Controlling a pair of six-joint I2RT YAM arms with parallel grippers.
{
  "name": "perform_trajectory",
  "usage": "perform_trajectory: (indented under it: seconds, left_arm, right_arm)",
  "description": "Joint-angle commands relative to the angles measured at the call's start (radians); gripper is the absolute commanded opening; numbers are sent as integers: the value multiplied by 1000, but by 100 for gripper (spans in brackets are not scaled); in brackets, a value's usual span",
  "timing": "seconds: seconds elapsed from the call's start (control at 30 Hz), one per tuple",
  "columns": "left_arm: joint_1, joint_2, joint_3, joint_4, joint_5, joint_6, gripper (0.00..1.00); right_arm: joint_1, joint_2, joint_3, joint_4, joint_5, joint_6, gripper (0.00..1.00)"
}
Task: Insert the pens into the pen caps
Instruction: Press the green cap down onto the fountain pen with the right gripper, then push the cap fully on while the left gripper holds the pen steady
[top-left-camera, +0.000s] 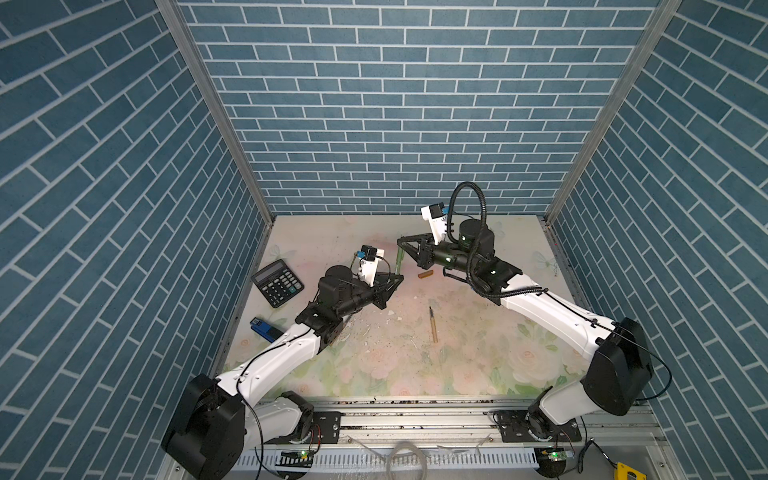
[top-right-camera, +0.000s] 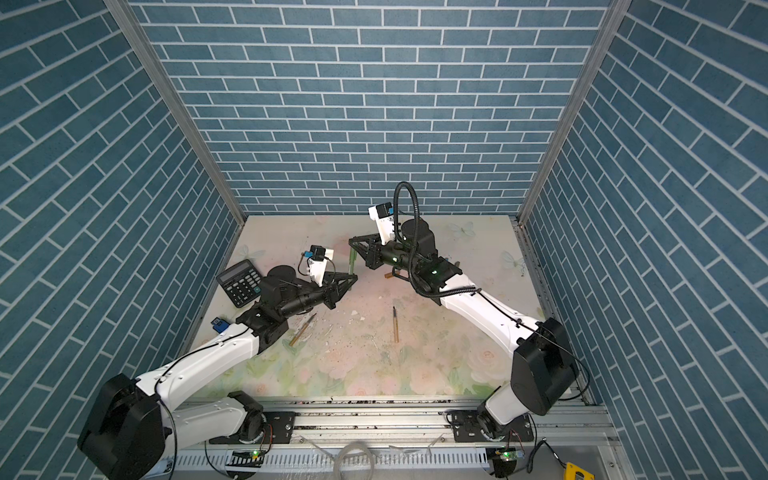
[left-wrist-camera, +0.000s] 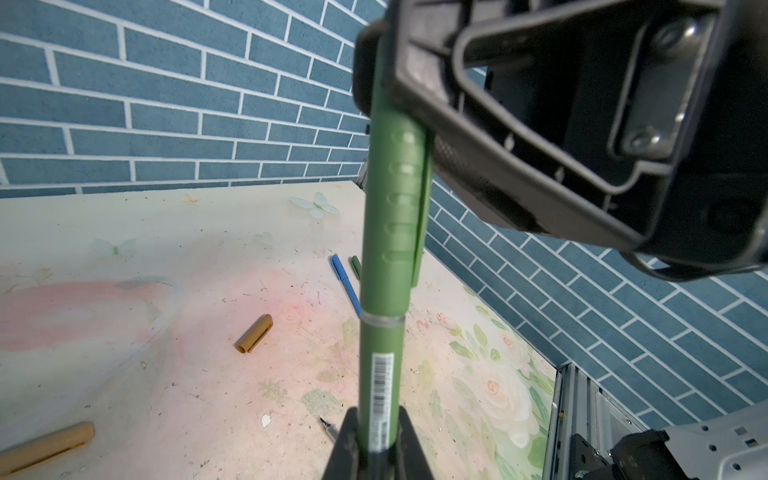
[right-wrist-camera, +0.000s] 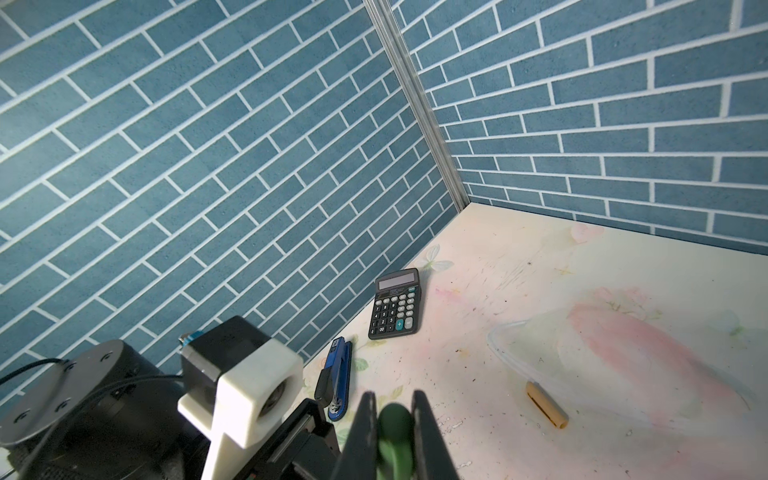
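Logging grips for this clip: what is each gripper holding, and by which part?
Left gripper clamps the green pen by its barcode end; right gripper clamps the green cap on it near its closed end.

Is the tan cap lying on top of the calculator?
No, the tan cap lies on the bare table, well apart from the calculator.
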Motion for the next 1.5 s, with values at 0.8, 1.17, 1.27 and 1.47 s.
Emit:
perform_trajectory:
  seconds: [0.8,1.17,1.27,1.47]
  left_arm:
    - [191,-67,43,298,-119,-140,0]
    - [186,-13,61,299,-46,-172,0]
    - [167,19,68,290,-25,-174,0]
    - [130,123,73,315,7,-220,0]
  right_arm:
    - [147,110,-206,-212,-123,-24,8]
    - [131,51,-29,-362,-33,-116,11]
    - [108,23,33,-375,21,-127,13]
    - [79,-103,56,-239,265,-109,46]
